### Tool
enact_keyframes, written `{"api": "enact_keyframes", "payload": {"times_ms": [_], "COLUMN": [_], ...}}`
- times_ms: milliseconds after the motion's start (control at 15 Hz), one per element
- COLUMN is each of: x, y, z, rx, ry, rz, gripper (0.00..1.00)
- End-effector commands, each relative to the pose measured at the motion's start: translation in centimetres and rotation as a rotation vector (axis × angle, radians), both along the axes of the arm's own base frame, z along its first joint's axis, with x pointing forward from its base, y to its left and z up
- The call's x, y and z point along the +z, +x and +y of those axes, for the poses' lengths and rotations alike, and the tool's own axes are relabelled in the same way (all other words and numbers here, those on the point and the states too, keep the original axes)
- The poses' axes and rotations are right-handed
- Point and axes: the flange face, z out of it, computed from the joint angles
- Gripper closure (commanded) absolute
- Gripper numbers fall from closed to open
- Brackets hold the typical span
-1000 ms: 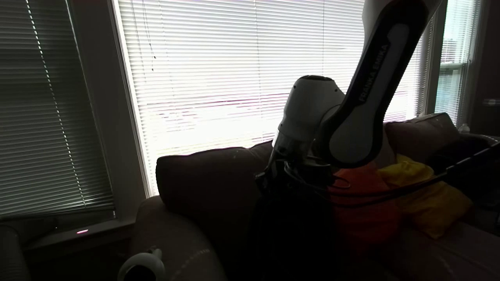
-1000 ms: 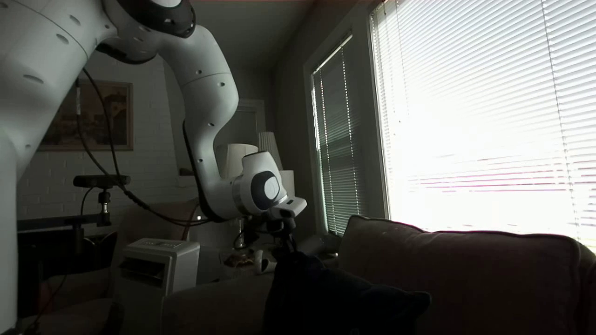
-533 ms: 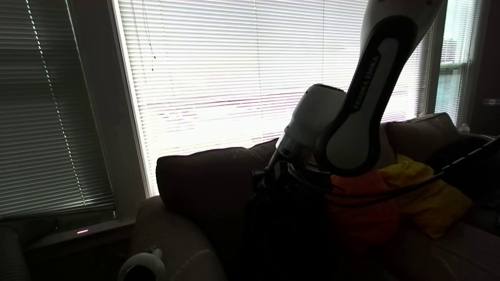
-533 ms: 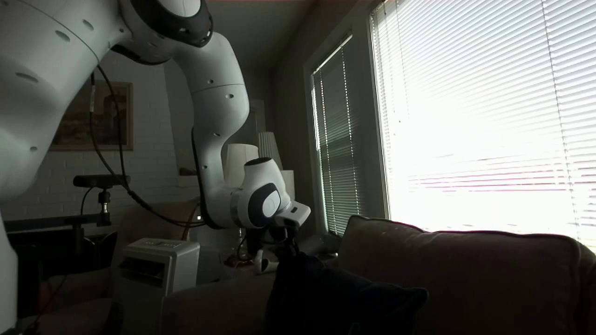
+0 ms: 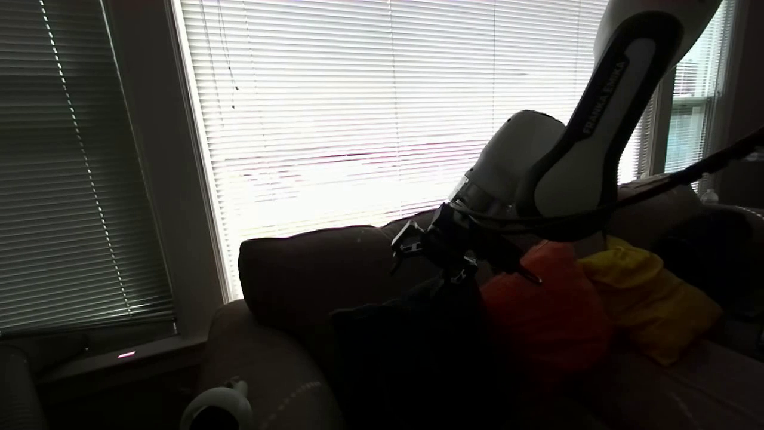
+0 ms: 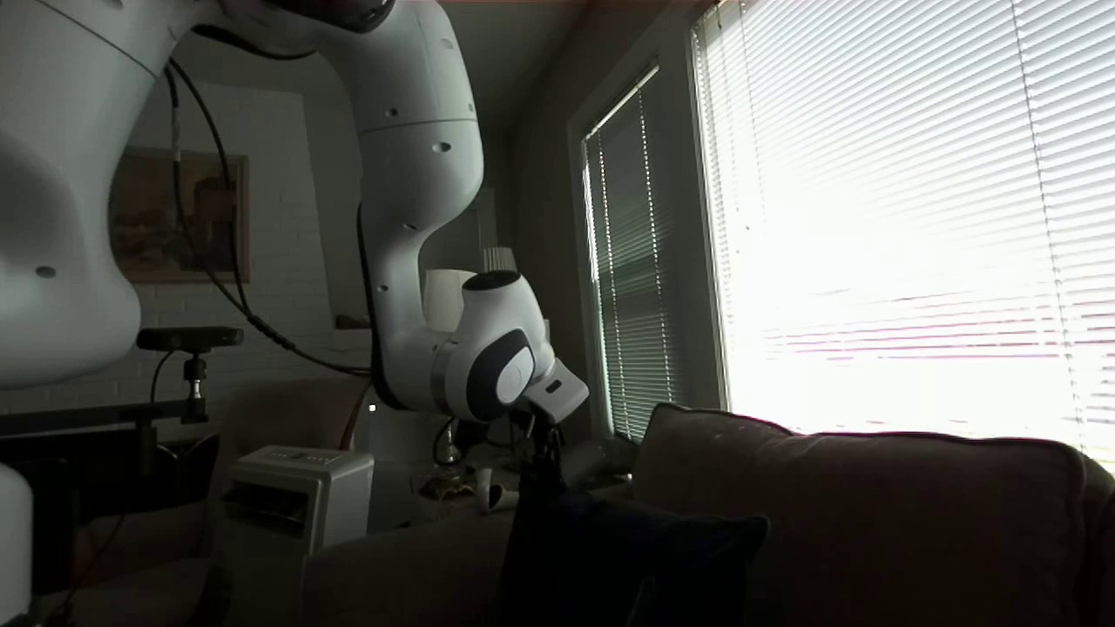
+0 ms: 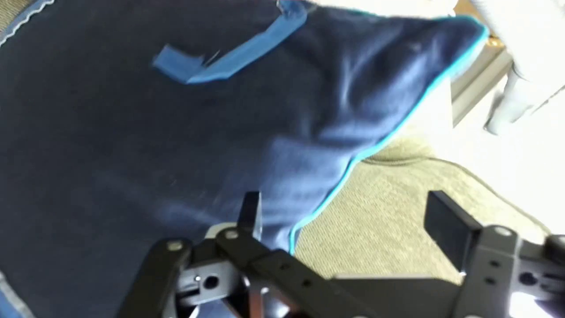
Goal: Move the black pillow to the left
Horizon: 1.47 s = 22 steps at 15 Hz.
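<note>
The black pillow (image 5: 412, 358) rests on the sofa at its armrest end, a dark shape in both exterior views. Seen from the wrist, the pillow (image 7: 176, 132) fills the left half, dark navy with a bright blue edge and a blue strip on its face. My gripper (image 5: 427, 273) stands wide open just above the pillow's top. In the wrist view one finger (image 7: 250, 212) overlaps the pillow near its edge, while the opposite finger (image 7: 450, 229) is over tan sofa fabric. Nothing is clasped between them. Whether a finger touches the pillow I cannot tell.
A red-orange cushion (image 5: 555, 316) sits right beside the pillow, with a yellow cushion (image 5: 662, 304) beyond it. Behind rises the brown sofa back (image 5: 316, 280); the sofa arm (image 5: 256, 358) borders the near end. A white appliance (image 6: 322, 488) stands past the armrest.
The gripper has let go of the pillow, spread its fingers and lifted up off it. In an exterior view the pillow's top has sunk and its outline reaches further left.
</note>
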Motion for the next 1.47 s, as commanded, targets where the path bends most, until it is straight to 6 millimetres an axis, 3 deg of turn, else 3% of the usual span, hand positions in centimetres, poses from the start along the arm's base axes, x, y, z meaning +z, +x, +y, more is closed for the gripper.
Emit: {"api": "enact_keyframes", "payload": {"times_ms": [0, 333, 600, 867, 1400], "x": [2.6, 2.2, 1.8, 1.6, 2.0], "y": [1.2, 0.3, -0.5, -0.4, -0.3], "z": [-5.4, -12.9, -16.5, -17.5, -17.2], "rx": [-0.108, -0.102, -0.047, -0.055, -0.048], "ry": [0.087, -0.129, -0.226, -0.191, -0.210], "rz": [-0.051, 0.196, 0.299, 0.286, 0.282], "gripper": [0.00, 0.00, 0.00, 0.00, 0.00]}}
